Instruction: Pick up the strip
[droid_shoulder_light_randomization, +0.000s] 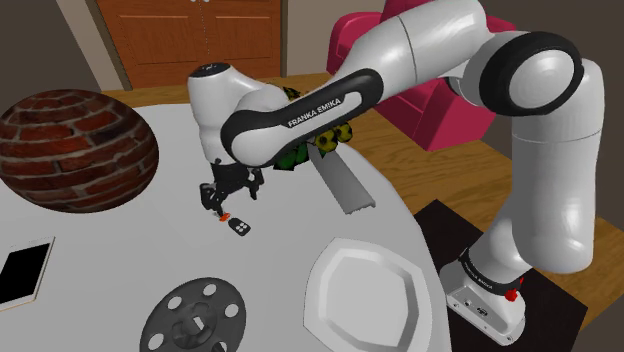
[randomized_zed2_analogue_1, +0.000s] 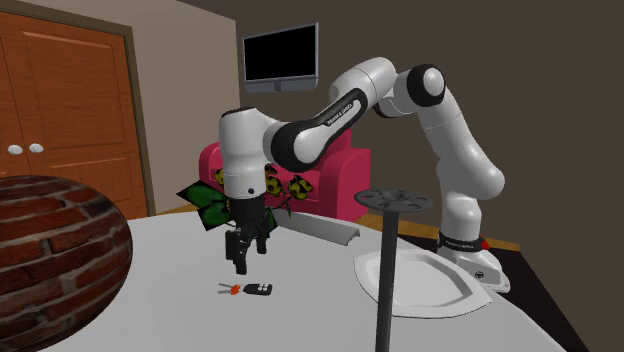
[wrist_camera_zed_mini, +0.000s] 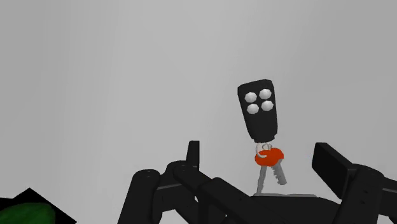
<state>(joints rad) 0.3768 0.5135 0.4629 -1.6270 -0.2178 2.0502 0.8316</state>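
Claw (droid_shoulder_light_randomization: 222, 205) hung low over the middle of the table (droid_shoulder_light_randomization: 120, 250), pointing down and close above the surface. In the wrist view I found its two black fingers (wrist_camera_zed_mini: 329, 164) standing well apart. On the tabletop beyond them lay a black key fob (wrist_camera_zed_mini: 259, 109) with four pale buttons, joined to a red-headed key (wrist_camera_zed_mini: 268, 156). Neither finger touched the key or the fob, so I recorded the claw as empty.

The fob was not the item assigned. I took the strip (droid_shoulder_light_randomization: 345, 188) to be the long, pale grey bar lying flat near the table's edge on the stand's side, partly under the arm's forearm. From the claw it lay toward the shoulder view's right and slightly up, well apart from the fingers. Its long axis ran slantwise in that view, from the green-leaved sprig (droid_shoulder_light_randomization: 292, 157) at its far end down toward the white plate (droid_shoulder_light_randomization: 365, 295). Its near end looked notched.

Judgement: the grasp had not begun. The coming move would call for carrying the claw across to the bar's middle. The wrist would then need turning so that the fingers closed across the narrow width, not along the length. Risk noted: a low, flat bar offers little edge to grip.
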